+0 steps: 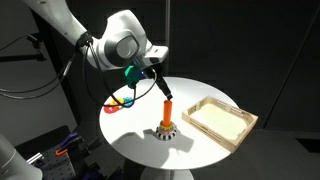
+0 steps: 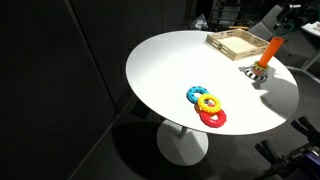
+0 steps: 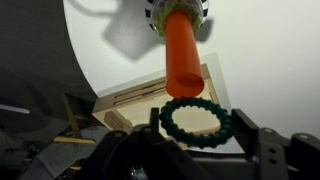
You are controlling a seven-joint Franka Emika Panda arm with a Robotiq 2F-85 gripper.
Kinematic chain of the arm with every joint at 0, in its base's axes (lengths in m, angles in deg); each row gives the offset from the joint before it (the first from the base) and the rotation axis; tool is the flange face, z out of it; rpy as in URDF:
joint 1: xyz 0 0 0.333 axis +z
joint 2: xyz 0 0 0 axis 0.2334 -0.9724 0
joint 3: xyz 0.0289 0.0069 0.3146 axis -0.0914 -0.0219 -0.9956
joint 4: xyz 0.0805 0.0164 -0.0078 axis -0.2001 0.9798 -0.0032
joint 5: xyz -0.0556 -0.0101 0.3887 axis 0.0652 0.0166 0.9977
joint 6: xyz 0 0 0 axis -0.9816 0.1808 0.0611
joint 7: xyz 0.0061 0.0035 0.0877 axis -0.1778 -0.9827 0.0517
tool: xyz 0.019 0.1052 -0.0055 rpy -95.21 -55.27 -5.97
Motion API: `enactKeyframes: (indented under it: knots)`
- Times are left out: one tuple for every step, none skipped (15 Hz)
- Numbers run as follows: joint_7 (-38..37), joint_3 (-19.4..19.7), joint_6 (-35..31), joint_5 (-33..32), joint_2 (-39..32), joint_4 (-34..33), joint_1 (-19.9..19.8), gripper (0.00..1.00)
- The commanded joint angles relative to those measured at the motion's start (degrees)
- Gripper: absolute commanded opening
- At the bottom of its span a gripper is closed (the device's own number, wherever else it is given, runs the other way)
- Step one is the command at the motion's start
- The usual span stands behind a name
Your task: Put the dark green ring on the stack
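Tray (image 1: 222, 121) sits near stack (image 1: 167, 115); gripper (image 3: 197, 126) holds dark green ring (image 3: 169, 122).

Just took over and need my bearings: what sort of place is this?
Probably a robotics lab or studio: a round white pedestal table stands against a black backdrop, with loose black cables and cluttered equipment at the edges.

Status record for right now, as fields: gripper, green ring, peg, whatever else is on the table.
gripper: shut on the green ring, near the peg's top
green ring: held off the table, not yet on the peg
peg: orange, upright, a light green ring on it
loose rings: blue ring, yellow ring, red ring, overlapping in a row on the table
tray: pale wood, beside the peg
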Motion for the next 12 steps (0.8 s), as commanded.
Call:
enactKeyframes:
  knots:
    - [-3.36,0.74,-1.39,-4.92,0.56,0.47,-0.64,0.47]
    - [-4.13,0.87,-1.65,-5.91,0.40,0.40,-0.70,0.47]
    - [-5.00,1.04,-1.92,-7.20,0.20,0.26,-0.78,0.47]
    - [-5.69,1.21,-2.21,-8.31,0.04,0.18,-0.77,0.47]
    - [-6.59,1.41,-2.56,-9.54,-0.16,0.06,-0.76,0.47]
    - [-7.34,1.57,-2.83,-10.51,-0.32,0.02,-0.72,0.47]
    - [-8.27,1.73,-3.19,-11.85,-0.57,-0.06,-0.72,0.47]
    - [-9.24,1.91,-3.42,-13.16,-0.87,-0.15,-0.72,0.47]
    - [-10.07,2.10,-3.68,-14.28,-1.10,-0.19,-0.71,0.47]
    - [-10.80,2.29,-3.92,-15.19,-1.38,-0.23,-0.69,0.47]
    - [-11.57,2.50,-4.23,-16.16,-1.67,-0.26,-0.66,0.47]
    - [-12.25,2.71,-4.52,-16.96,-2.07,-0.31,-0.64,0.47]
